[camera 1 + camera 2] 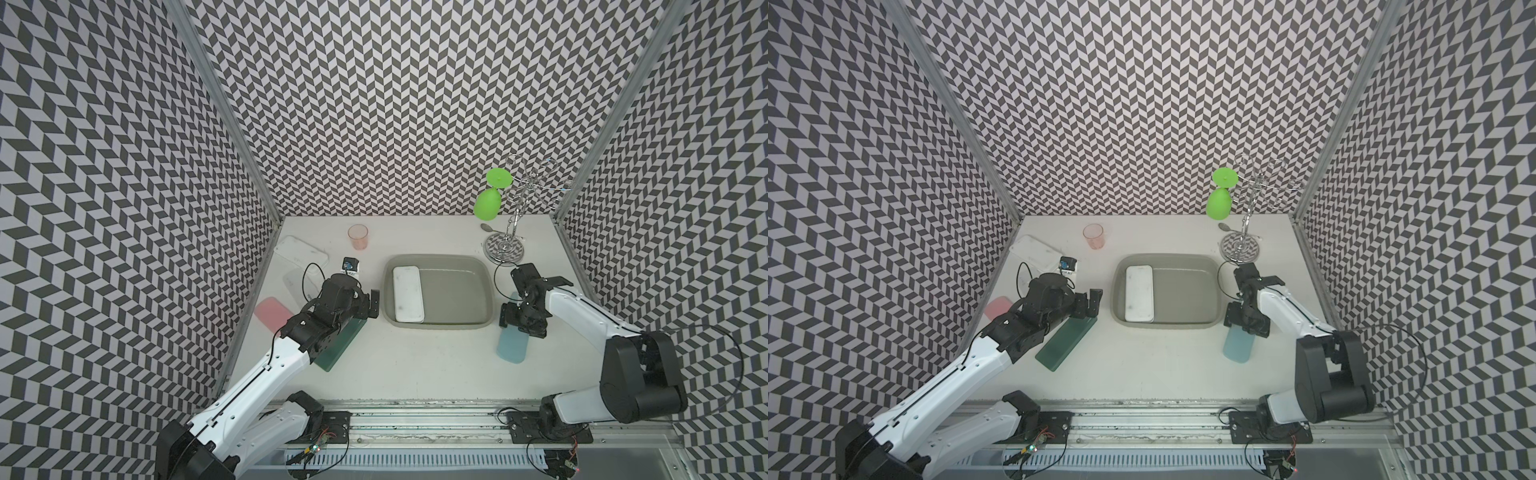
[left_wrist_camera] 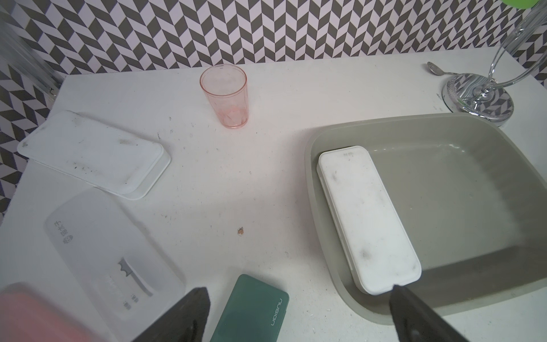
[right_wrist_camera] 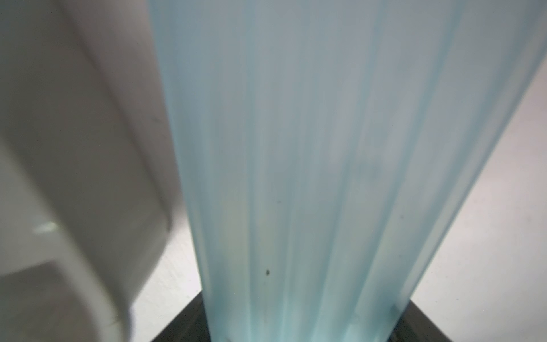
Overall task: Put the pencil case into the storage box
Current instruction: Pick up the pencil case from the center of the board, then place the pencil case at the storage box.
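Down at the right end effector [image 1: 515, 322], the two dark fingers [image 3: 183, 322] press against both long sides of the blue pencil case [image 1: 513, 345], so it is clamped on that case around its middle. Whether the case is lifted off the surface [image 1: 415, 365] cannot be told; in both top views it lies just beside the right-hand wall of the storage box [image 1: 436, 327], outside it. The left end effector [image 1: 371, 308] has its jaws spread wide and holds nothing; it hangs over the far end of the green pencil case [image 1: 338, 349], near the box's left wall. Inside the box a white pencil case [image 1: 408, 293] lies flat along the left wall, and the rest of the floor is bare. Further left on the surface are a pink pencil case [image 1: 272, 313], a clear frosted case [image 2: 112, 251] and another white case [image 2: 91, 152]. Toward the back stand a pink tumbler [image 1: 358, 237] and a chrome rack [image 1: 505, 247] with a green goblet [image 1: 487, 203] hanging upside down on it.
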Robot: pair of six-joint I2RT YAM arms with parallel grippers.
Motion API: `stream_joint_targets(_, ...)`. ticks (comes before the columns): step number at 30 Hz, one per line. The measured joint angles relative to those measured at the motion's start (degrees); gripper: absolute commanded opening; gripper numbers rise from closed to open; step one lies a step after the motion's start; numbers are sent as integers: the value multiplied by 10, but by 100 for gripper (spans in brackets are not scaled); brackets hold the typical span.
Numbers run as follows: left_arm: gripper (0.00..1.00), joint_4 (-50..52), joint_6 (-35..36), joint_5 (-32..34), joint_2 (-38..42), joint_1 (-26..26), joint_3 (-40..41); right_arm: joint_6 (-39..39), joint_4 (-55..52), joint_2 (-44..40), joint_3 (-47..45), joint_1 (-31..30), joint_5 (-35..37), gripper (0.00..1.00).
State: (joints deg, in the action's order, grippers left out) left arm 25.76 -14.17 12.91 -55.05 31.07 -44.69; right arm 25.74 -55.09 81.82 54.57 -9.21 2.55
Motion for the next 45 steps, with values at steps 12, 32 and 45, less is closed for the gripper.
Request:
stream_joint_targets(12, 100, 16, -16, 3, 0, -4, -5, -16, -73, 38, 282, -22, 7, 72)
stream_joint_targets(32, 100, 97, -68, 33, 29, -12, -49, -47, -59, 374, 452, -205, -22, 74)
stream_joint_targets(45, 100, 117, -71, 42, 18, -18, -52, -77, -30, 460, 503, -205, -89, 99)
